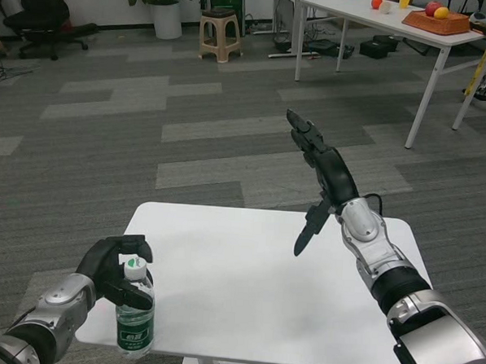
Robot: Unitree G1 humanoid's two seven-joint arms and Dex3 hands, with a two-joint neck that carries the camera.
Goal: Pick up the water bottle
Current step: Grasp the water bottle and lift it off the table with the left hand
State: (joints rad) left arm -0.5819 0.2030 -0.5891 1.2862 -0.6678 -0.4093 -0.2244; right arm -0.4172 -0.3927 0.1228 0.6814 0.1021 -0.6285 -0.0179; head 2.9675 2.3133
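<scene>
Water bottle: the water bottle (135, 311) stood upright at the near left corner of the white table (246, 280), right by the edge, clear plastic with a green label low on its body and a white cap with a green mark on top.

Left hand: the left hand (115, 267) was wrapped around the bottle's neck and shoulder, dark fingers (128, 297) curled across the front just under the cap, the rest of the hand behind it. That was a grip, no doubt about it. Whether the bottle's base was still on the tabletop or just clear of it could not be told from this angle.

Left forearm: the silver left forearm (53, 311) came in from the lower left corner, angled up toward the bottle.

Right hand: the right hand (318, 174) was up high over the far right side of the table, fingers stretched out and together, pointing away and to the upper left, thumb hanging down toward the tabletop. It held nothing and was well apart from the bottle.

Right forearm: the silver right forearm (378, 254) rose from the lower right corner.

Room beyond: grey carpet (147, 136) lay behind the table. A second white table (381, 26) stood at the upper right carrying an orange tray (435, 22) with fruit. A tan stool (219, 34), a potted plant (162, 6) and a black office chair (40, 12) lined the back.
</scene>
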